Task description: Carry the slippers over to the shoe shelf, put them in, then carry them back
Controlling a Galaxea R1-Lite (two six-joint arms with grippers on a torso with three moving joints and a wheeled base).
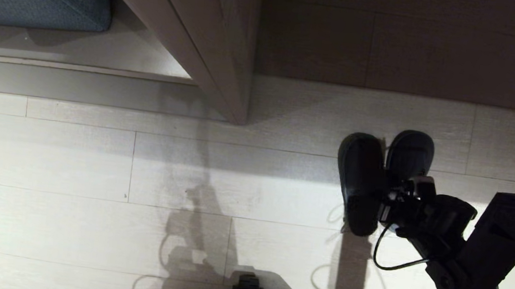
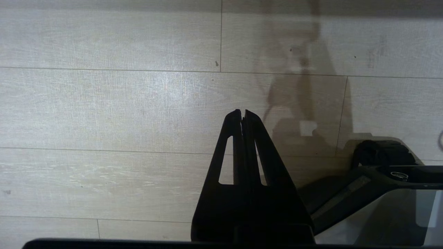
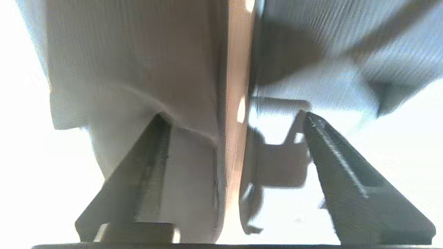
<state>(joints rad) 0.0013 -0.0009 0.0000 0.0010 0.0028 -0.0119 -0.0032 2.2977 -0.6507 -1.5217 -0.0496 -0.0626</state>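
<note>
The pale wood-plank floor (image 1: 93, 160) fills most of the head view and carries everything at stake here. At its far edge stands the taupe wood-laminate built-in unit (image 1: 201, 38), whose low cubby, the shoe shelf (image 1: 80, 56), shows a pale bottom board behind a raised front lip; a blue-grey quilted cushion-like thing (image 1: 47, 0) sits inside it, on the left.

Well apart from that cubby, on the robot's right, the pair of flat dark grey-blue fabric slippers (image 1: 361, 182) lies on the floor, side by side and touching, toes pointing toward the dark wall. Their place out on the open planks, not in the shelf, suggests the pair is still to be picked up.

The black right arm reaches in low from the right, and its right tool (image 1: 392, 204) sits at the heel end of the pair. In the right wrist view its fingers (image 3: 339, 155) stand spread, one on each side of the upright tan sole edge between them, pinching nothing; that reads as getting ready to grip.

The left tool (image 2: 242, 116) hangs parked over bare floor, fingers pressed together and empty, since one arm is enough for this job.
</note>
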